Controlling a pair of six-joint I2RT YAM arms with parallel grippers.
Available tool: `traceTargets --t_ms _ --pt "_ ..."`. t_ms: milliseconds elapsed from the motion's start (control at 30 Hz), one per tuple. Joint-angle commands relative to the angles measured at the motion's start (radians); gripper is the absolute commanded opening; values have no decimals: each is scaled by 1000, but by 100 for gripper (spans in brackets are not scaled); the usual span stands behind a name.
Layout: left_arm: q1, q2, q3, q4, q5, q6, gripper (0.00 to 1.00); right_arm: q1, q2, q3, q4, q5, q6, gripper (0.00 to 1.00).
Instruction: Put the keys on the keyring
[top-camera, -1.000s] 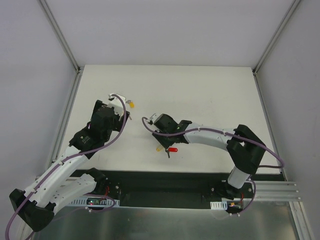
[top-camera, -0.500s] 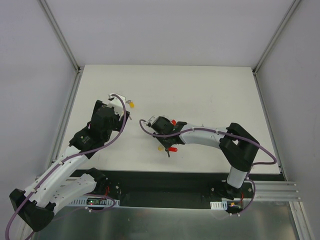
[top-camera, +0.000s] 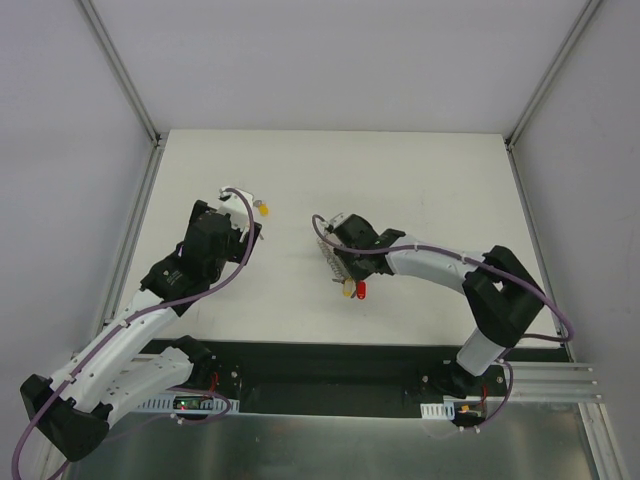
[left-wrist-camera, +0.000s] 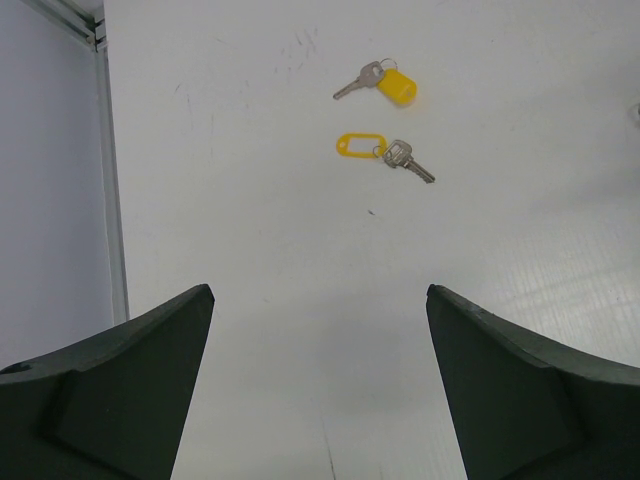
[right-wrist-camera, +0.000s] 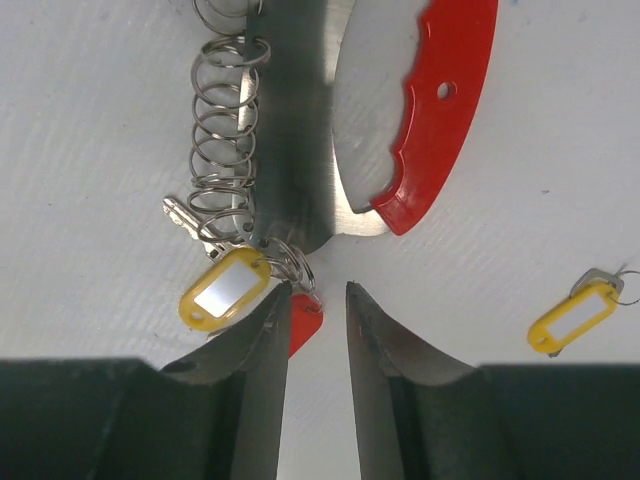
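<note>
While my right pincer (right-wrist-camera: 318, 295) hovers narrowed, grasping nothing, the keyring (right-wrist-camera: 290, 120) lies on the worktop (right-wrist-camera: 560, 200), its coil (right-wrist-camera: 222, 130) beside the red clip (right-wrist-camera: 440, 110). Keys (left-wrist-camera: 405, 160) look light, slippery; I'd pinch their yellow tags (left-wrist-camera: 398, 86).

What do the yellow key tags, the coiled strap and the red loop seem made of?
The key tags: likely plastic, glossy yellow, with a white label window. The coiled strap: bare silvery wire, probably steel, glinting along its turns. The red loop: smooth, even red; plastic or coated metal, unclear.
</note>
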Motion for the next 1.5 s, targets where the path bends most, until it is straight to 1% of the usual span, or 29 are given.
traceTargets --t_ms 0,33,133,333,500,667,800,867,967,1000,1067,1100,1133,1167,1333,1367,1467 --pt "11 3 7 3 -2 -6 88 -13 -64 19 7 -50 13 34" --pt "11 5 7 3 -2 -6 88 -21 -66 24 12 -56 36 39" --pt "11 6 8 3 0 -6 88 -70 -55 27 43 -90 82 45" --pt "11 6 7 3 -2 -6 88 -134 17 54 93 -140 155 46" --pt "11 10 7 3 -2 -6 88 -153 68 77 110 -53 208 46" --pt "11 10 4 3 -5 -4 88 -162 130 102 103 21 204 46" --pt "11 11 5 3 -5 -4 88 -166 154 108 98 44 195 46" --pt "11 13 4 3 -4 -4 88 -166 163 111 96 29 181 45" --pt "11 13 4 3 -3 -4 88 -168 184 126 92 -33 127 39" --pt "11 13 5 3 -3 -4 88 -166 193 130 93 -54 109 31" --pt "11 13 5 3 -5 -3 88 -166 200 146 92 -123 49 25" --pt "11 13 5 3 -7 -3 88 -165 207 154 90 -143 23 20" --pt "11 13 4 3 -4 -4 88 -163 210 160 92 -169 -3 18" --pt "11 11 5 1 -5 -3 88 -159 213 177 87 -220 -28 17" --pt "11 7 5 4 -7 -1 88 -127 264 266 35 -324 -198 16" --pt "11 6 5 3 -8 -1 88 -114 273 283 24 -368 -219 16" --pt "11 5 5 3 -11 -1 88 -94 319 350 -3 -393 -261 17"
